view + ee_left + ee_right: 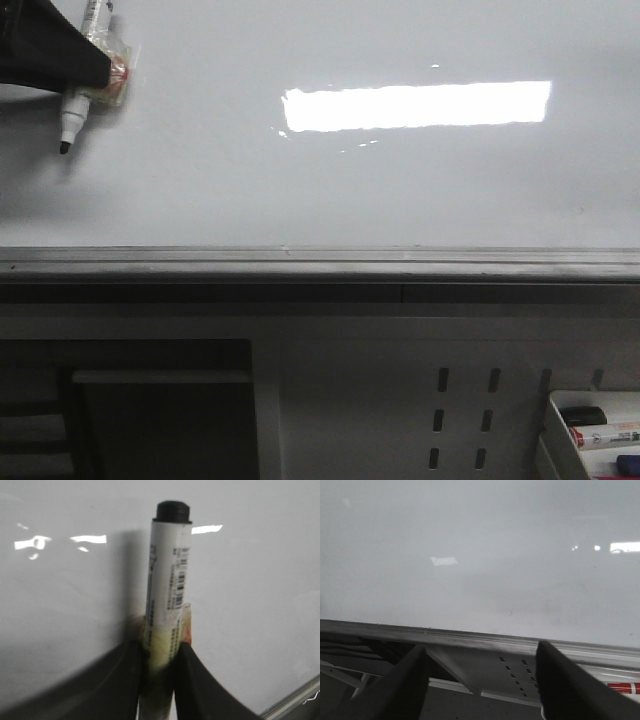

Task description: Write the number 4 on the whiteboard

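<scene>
The whiteboard (330,190) fills the upper front view, glossy white with a bright rectangular reflection and a grey metal lower rim (320,262). No number 4 shows on it; the board looks blank. My left gripper (100,72) is at the upper left, shut on a white marker (84,90) whose black tip (64,147) points down at the board. The left wrist view shows the marker (169,585) clamped between the dark fingers (125,680). My right gripper (480,652) is open and empty, out of the front view.
A grey perforated panel (460,415) lies below the board. A white tray (592,425) at the lower right holds spare markers. A dark recess (160,410) sits at the lower left.
</scene>
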`<state>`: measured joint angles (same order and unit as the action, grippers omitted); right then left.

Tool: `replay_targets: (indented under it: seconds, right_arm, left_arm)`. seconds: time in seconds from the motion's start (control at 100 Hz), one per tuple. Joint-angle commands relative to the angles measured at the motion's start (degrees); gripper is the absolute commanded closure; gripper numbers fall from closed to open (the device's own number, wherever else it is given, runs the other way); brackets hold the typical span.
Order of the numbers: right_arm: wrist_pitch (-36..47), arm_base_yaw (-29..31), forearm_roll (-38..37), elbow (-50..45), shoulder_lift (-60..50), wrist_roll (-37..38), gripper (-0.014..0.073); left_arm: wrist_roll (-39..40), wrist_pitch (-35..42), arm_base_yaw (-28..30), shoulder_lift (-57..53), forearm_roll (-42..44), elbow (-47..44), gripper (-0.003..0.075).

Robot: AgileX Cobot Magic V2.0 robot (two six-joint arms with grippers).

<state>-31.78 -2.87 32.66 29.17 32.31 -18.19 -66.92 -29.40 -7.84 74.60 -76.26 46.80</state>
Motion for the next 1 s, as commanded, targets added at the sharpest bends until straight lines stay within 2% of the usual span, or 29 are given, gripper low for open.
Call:
replay_targets:
  seconds: [0.0, 0.12, 0.23, 0.4, 0.48, 0.59, 0.73, 0.87, 0.99]
  right_arm:
    - [2.8, 0.2, 1.1, 2.1, 0.5, -1.0, 0.0179]
    - [1.2, 0.2, 2.6, 2.1, 0.8, -3.5, 0.0179]
    - [-2.4, 0.2, 12.1, 2.1, 2.7, -12.6, 0.0179]
    - [-11.5, 0.2, 32.0, 2.3, 8.3, -31.8, 0.0179]
    - [-15.8, 0.2, 36.2, 3.7, 11.4, -35.3, 0.0179]
    - [-20.4, 0.2, 36.4, 7.4, 14.7, -36.0, 0.0179]
    - [-25.4, 0.2, 36.4, 12.5, 19.4, -36.1, 0.0179]
    - [-31.7, 0.2, 36.2, 16.8, 24.4, -36.4, 0.0179]
    - [-34.8, 0.1, 35.8, 20.0, 27.6, -36.4, 0.0179]
  left_arm:
    - [-2.4, -3.0, -0.3, -2.4, -1.2, 2.1, 0.0741]
    - [-7.0, -7.9, -1.0, -4.3, 0.1, 2.1, 0.0741]
    - [-9.2, -10.8, -4.7, -5.8, 4.0, 2.1, 0.0741]
    - [-9.1, -9.5, -16.4, -6.3, 13.6, 2.1, 0.0741]
    - [-8.8, -7.0, -22.6, -6.3, 17.9, 2.1, 0.0741]
    - [-6.7, -2.2, -29.8, -6.3, 22.6, 2.1, 0.0741]
    - [-5.4, 3.0, -36.0, -6.3, 24.9, 2.1, 0.0741]
    - [-5.4, 6.3, -38.9, -6.0, 24.9, 2.1, 0.0741]
    - [-5.4, 7.2, -39.0, -5.0, 24.9, 2.1, 0.0741]
